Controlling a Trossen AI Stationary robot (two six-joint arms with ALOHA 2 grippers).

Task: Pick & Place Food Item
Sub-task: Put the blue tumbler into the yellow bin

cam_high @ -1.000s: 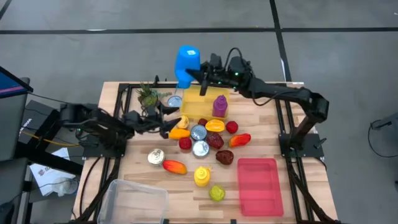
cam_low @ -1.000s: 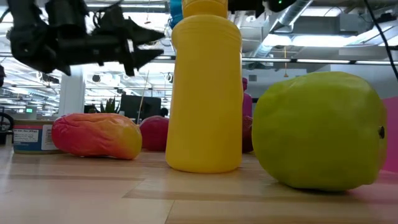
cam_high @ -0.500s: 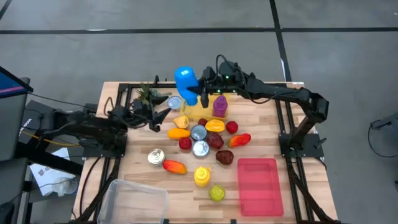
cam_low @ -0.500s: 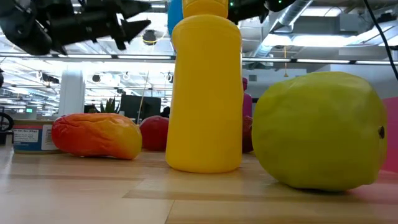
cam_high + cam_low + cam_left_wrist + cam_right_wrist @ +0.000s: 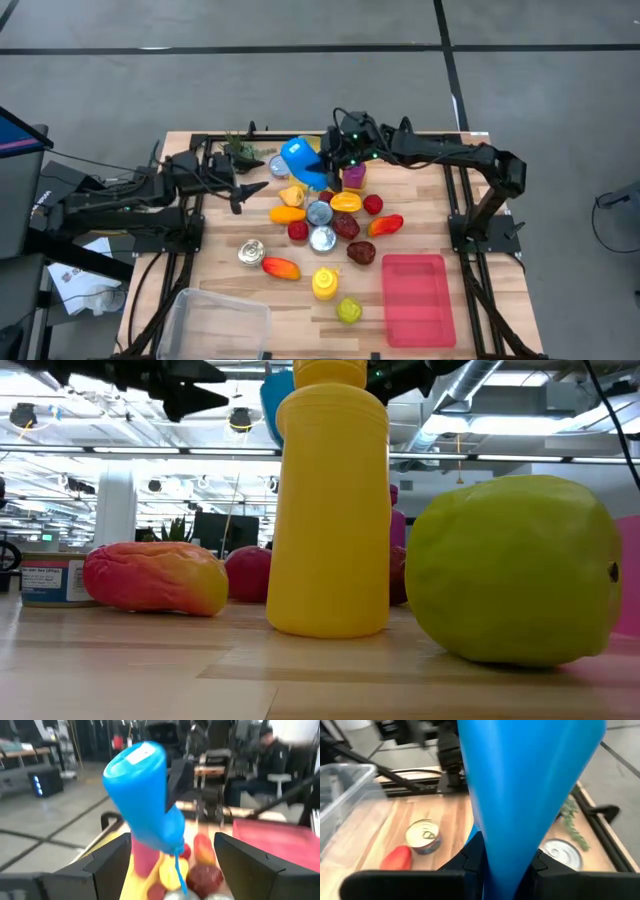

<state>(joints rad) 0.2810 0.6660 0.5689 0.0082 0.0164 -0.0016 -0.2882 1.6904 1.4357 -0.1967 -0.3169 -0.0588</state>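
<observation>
High view: blue bottle point(image 5: 302, 162) tilted above crowded food pile point(image 5: 330, 225).

Two matte-black, slender jointed arms carried loose black cables along their segments; the right arm point(image 5: 440, 152) showed small green indicator lights near its wrist, while the left end effector point(image 5: 237, 192) ended in tapered dark fingers point(image 5: 250, 865).
</observation>
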